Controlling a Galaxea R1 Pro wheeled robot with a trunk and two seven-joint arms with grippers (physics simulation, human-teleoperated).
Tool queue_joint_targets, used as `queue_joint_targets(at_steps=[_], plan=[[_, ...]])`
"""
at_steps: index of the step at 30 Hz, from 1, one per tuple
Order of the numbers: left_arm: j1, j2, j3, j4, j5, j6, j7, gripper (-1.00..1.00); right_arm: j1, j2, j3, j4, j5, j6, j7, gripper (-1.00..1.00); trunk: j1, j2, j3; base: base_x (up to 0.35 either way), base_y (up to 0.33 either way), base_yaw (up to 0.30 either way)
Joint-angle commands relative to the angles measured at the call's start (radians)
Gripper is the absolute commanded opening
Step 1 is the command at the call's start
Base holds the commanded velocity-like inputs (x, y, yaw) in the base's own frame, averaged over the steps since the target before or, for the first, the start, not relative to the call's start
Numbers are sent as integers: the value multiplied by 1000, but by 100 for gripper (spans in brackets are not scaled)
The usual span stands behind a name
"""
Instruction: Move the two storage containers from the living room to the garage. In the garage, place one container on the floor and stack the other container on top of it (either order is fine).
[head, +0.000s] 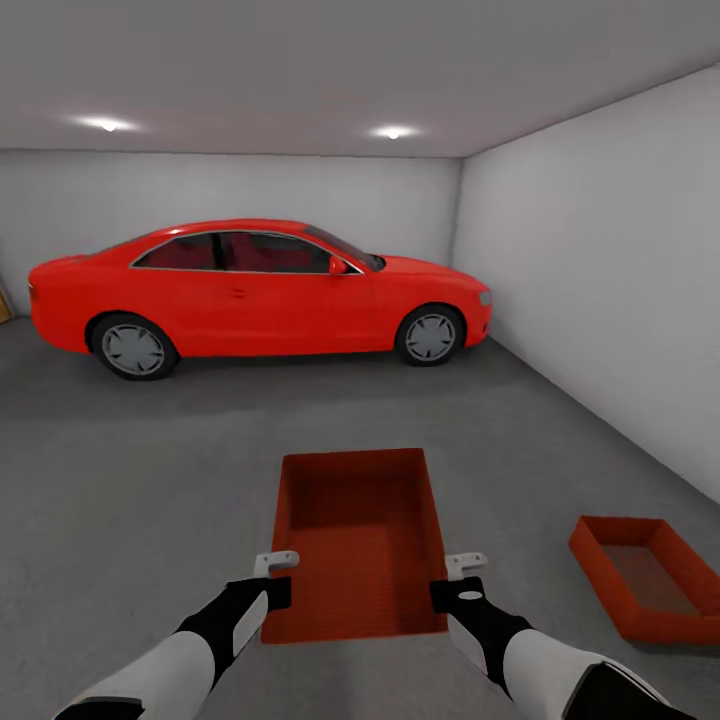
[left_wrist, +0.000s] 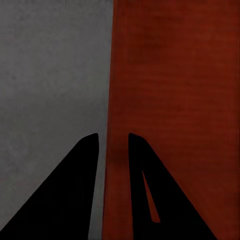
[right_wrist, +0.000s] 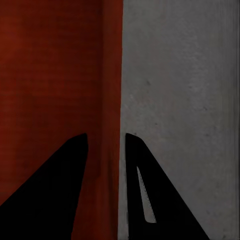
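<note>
— Gripped at its near end, how is the held container (head: 360, 540) oriented?

— Its long axis is pointed away from the robot, toward the red car (head: 260, 290). Its left wall is straddled by the left gripper (head: 277, 563), its right wall by the right gripper (head: 465, 566); each pair of fingers is clamped on a wall.

— Where is the other one found?

— The second container (head: 648, 577) is seen on the dark grey floor (head: 120, 480) to the right, angled, near the white wall (head: 600, 280).

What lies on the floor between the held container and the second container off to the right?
Only bare grey floor separates the held container from the second container, as the head view shows.
</note>
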Motion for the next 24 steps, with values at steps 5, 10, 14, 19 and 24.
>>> queue_joint_targets(at_steps=[5, 10, 14, 19, 24], plan=[[-1, 1, -8, -7, 21, -4, 8, -100, 0, -3, -14, 17, -26, 5, -14, -100, 1, -2, -5, 323, 0, -260], [-1, 1, -8, -6, 21, -4, 7, -100, 0, -3, -14, 17, -26, 5, -15, -100, 1, -2, -8, 323, 0, -260], [-1, 1, -8, -7, 21, -4, 7, -100, 0, -3, -14, 17, -26, 5, -15, -100, 1, -2, -10, 323, 0, -260], [-1, 1, -8, -7, 21, -4, 8, -100, 0, -3, -14, 17, -26, 5, -15, -100, 1, -2, -13, 323, 0, -260], [-1, 1, -8, -7, 21, -4, 7, -100, 0, -3, -14, 17, -26, 5, -15, -100, 1, -2, -15, 323, 0, -260]])
